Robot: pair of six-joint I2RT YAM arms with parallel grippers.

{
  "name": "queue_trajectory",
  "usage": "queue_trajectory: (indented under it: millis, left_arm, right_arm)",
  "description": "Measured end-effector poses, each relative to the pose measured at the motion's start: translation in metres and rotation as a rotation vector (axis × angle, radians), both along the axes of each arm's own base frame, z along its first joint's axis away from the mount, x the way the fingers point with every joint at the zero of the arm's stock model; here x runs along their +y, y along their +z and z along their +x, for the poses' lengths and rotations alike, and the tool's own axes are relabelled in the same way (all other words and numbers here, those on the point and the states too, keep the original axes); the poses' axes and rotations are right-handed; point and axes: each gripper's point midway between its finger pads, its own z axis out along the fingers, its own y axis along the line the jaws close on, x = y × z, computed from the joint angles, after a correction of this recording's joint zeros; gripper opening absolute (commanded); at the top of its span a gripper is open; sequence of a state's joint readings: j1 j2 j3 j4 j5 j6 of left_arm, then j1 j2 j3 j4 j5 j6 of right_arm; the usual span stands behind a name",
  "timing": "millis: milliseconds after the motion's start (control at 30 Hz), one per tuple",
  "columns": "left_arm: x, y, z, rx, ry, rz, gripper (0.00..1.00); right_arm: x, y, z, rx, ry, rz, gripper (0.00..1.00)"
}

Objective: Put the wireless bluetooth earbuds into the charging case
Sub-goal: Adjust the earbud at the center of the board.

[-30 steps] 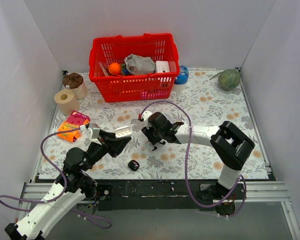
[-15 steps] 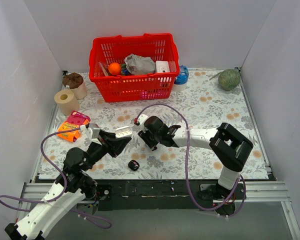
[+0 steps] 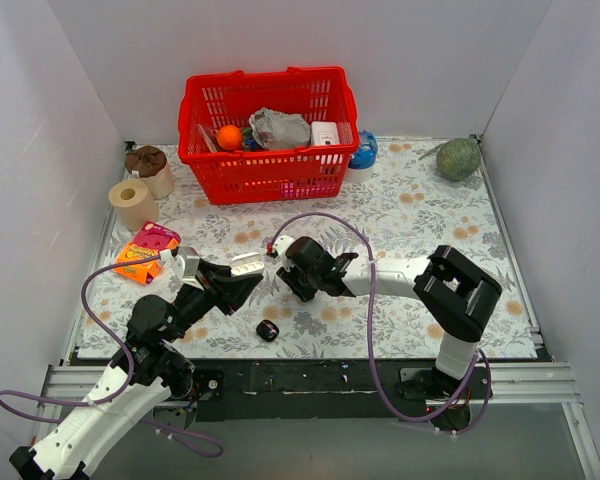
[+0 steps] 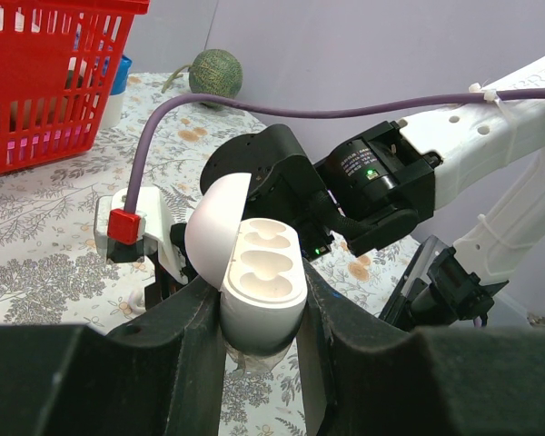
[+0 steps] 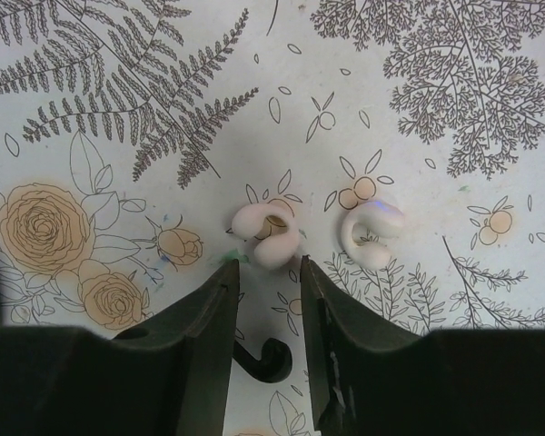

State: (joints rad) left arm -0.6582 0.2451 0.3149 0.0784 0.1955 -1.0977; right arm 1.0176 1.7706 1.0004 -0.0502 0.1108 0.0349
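Clearly pale, C-shaped earbuds (image 5: 267, 238); white charging case (image 4: 259, 282), lid open.

On a table (image 3: 430, 215) spread with flower-printed cloth, one pale earbud (image 5: 266, 238) is laid just off the tips of the right gripper (image 5: 268, 272), and the other earbud (image 5: 368, 233) just beside the first, not touching. A small black rounded object (image 3: 268, 330) is seen near that gripper, toward the arm bases. Well beyond the gripper a red basket (image 3: 265, 175) and a green melon (image 3: 458, 158) are set, and well to its left a paper roll (image 3: 132, 203) and bright packets (image 3: 147, 250).
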Motion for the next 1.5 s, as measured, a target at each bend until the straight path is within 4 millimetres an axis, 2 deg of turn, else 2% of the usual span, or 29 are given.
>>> queue_trajectory:
  millis: [67, 233, 333, 367, 500, 833, 1000, 1167, 1500]
  left_arm:
    - [0.000, 0.000, 0.000, 0.000, 0.000, 0.000, 0.00]
    - [0.000, 0.000, 0.000, 0.000, -0.003, 0.001, 0.00]
    - [0.000, 0.000, 0.000, 0.000, -0.003, 0.001, 0.00]
    - [0.000, 0.000, 0.000, 0.000, -0.003, 0.001, 0.00]
    - [0.000, 0.000, -0.001, 0.000, -0.004, 0.001, 0.00]
    - [-0.001, 0.000, -0.001, -0.001, -0.007, 0.001, 0.00]
    - [0.000, 0.000, -0.001, -0.003, -0.007, 0.000, 0.00]
    - [0.000, 0.000, -0.001, -0.003, -0.007, 0.000, 0.00]
    - [-0.001, 0.000, -0.002, -0.003, -0.011, 0.000, 0.00]
  right_arm:
    - [0.000, 0.000, 0.000, 0.004, 0.000, 0.001, 0.31]
    - [0.001, 0.000, -0.002, 0.012, 0.007, 0.007, 0.23]
    - [0.002, 0.000, -0.003, 0.015, 0.010, 0.009, 0.38]
    - [0.002, 0.000, -0.004, 0.019, 0.010, 0.012, 0.50]
    - [0.004, -0.001, -0.006, 0.031, 0.012, 0.022, 0.57]
    - [0.005, 0.013, 0.000, 0.022, -0.017, 0.060, 0.54]
    - [0.002, 0.016, 0.010, 0.018, -0.040, 0.068, 0.48]
    - [0.010, 0.024, 0.022, 0.012, -0.048, 0.095, 0.48]
    - [0.016, 0.018, 0.022, 0.032, -0.030, 0.090, 0.43]
